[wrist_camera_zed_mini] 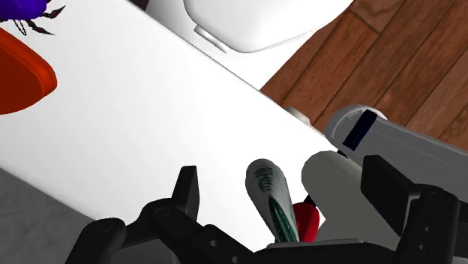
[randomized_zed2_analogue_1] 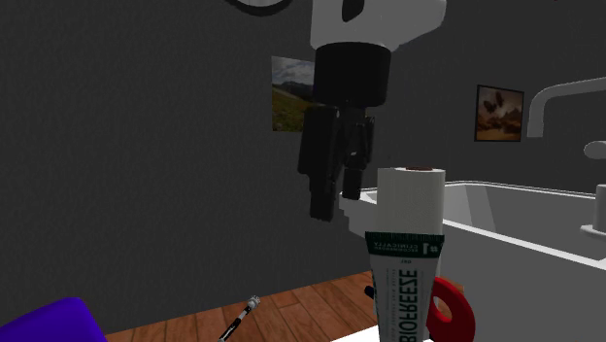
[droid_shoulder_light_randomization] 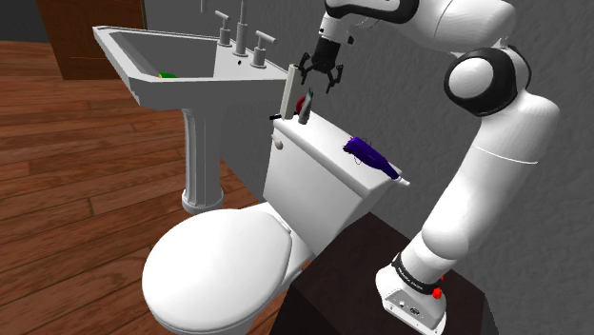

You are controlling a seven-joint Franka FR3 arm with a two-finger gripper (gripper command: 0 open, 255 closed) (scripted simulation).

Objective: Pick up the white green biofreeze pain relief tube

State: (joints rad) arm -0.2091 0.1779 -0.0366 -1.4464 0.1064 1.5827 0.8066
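Jaws wide and empty, above tube (droid_shoulder_light_randomization: 305,107), white with green band, upright on tank lid (droid_shoulder_light_randomization: 326,154) at upper centre of shoulder view; judged light, soft-walled, slick, so pinch flat sides near top, gently, squarely, to avoid tipping.

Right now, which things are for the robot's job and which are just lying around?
For the job: white and green Biofreeze tube, standing on the toilet tank; open gripper above it.
Just lying about: purple thing on the tank; red ring beside the tube; small green thing in the sink.
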